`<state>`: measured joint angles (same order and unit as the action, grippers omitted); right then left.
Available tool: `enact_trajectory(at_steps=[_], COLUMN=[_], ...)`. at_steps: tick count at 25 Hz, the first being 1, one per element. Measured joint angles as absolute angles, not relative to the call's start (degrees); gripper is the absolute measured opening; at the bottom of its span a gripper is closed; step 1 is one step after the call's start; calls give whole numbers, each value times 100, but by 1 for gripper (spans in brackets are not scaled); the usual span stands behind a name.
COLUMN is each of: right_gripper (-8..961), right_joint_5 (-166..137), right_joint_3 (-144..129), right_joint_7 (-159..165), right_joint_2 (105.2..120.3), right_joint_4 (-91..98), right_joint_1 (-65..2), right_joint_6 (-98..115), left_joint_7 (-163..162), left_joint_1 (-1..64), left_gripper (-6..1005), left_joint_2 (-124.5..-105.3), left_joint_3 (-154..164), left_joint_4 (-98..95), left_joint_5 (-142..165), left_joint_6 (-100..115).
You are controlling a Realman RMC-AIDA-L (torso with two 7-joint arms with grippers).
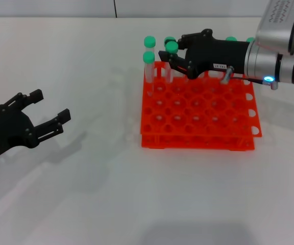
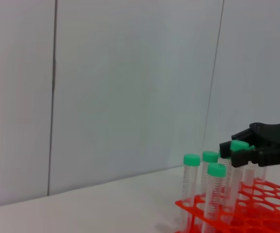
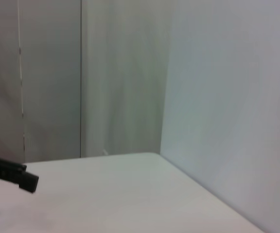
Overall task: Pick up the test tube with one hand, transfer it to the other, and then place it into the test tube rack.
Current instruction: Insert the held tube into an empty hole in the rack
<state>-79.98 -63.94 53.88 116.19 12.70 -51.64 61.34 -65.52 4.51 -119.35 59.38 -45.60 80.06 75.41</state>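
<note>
While the right gripper [image 1: 168, 58] fingers clamped the green-capped clear test tube [image 1: 171, 48] over the orange rack [image 1: 198, 109], its white label was unreadable; left gripper [image 1: 50, 111] fingers apart.

Orange test tube rack [image 1: 198, 112], green-capped tubes [image 1: 148, 64]

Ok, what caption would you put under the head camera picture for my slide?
Right gripper holds a green-capped test tube over the orange rack; left gripper waits open above the table.

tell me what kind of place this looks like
Probably a lab-style robot test bench: an orange test tube rack with green-capped tubes on a plain white table, bare pale wall panels behind.
</note>
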Motion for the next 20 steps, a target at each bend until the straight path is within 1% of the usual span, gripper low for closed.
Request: enact_trajectory(at_steps=[20], right_gripper=[345], right_joint_5=[-7998], right_joint_3=[-6779], right_joint_7=[5598], right_joint_2=[11619], right_joint_4=[1298], right_joint_1=[-5242], right_joint_6=[5955], left_joint_7=[-6539], left_joint_1=[466], left_gripper=[883], left_joint_2=[-11927], left_joint_3=[5915], left_joint_4=[-4488], left_joint_5=[8039], left_joint_6=[7504])
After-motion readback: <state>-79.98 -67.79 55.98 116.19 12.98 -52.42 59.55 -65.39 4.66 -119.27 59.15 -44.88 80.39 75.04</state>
